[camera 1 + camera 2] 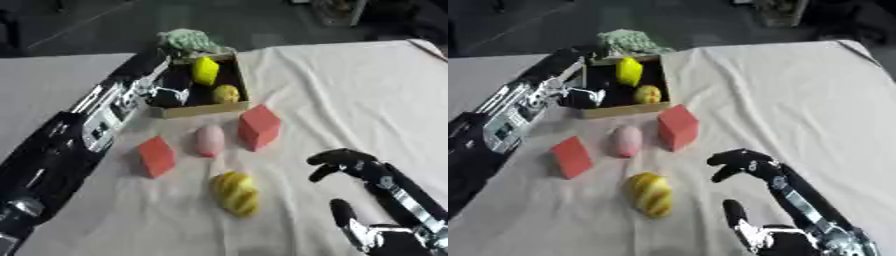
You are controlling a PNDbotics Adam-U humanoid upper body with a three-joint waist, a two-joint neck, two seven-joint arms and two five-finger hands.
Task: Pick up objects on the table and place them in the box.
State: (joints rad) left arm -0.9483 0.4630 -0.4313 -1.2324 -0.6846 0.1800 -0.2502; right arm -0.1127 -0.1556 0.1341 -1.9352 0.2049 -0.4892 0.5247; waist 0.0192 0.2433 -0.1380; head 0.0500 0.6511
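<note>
Four things lie loose on the white cloth (350,80), in front of the box (206,109): a tall red block (259,127) nearest the box, a pink egg-shaped thing (209,140) beside it, a smaller red block (157,156) to the left, and a yellow striped thing (236,193) nearest the robot. Inside the box sit a yellow block (206,70) and a small yellow-green round thing (226,93).

At the box's left wall is the left hand (164,95); its fingers are spread, and it holds nothing. Low on the right, the right hand (750,167) hangs with fingers loosely curled, empty, near the striped thing but apart from it.

By my reading a drop into the box is done. Next comes a pick, likely the striped thing, which calls for the right hand to shift left, come down and close its fingers round it.
</note>
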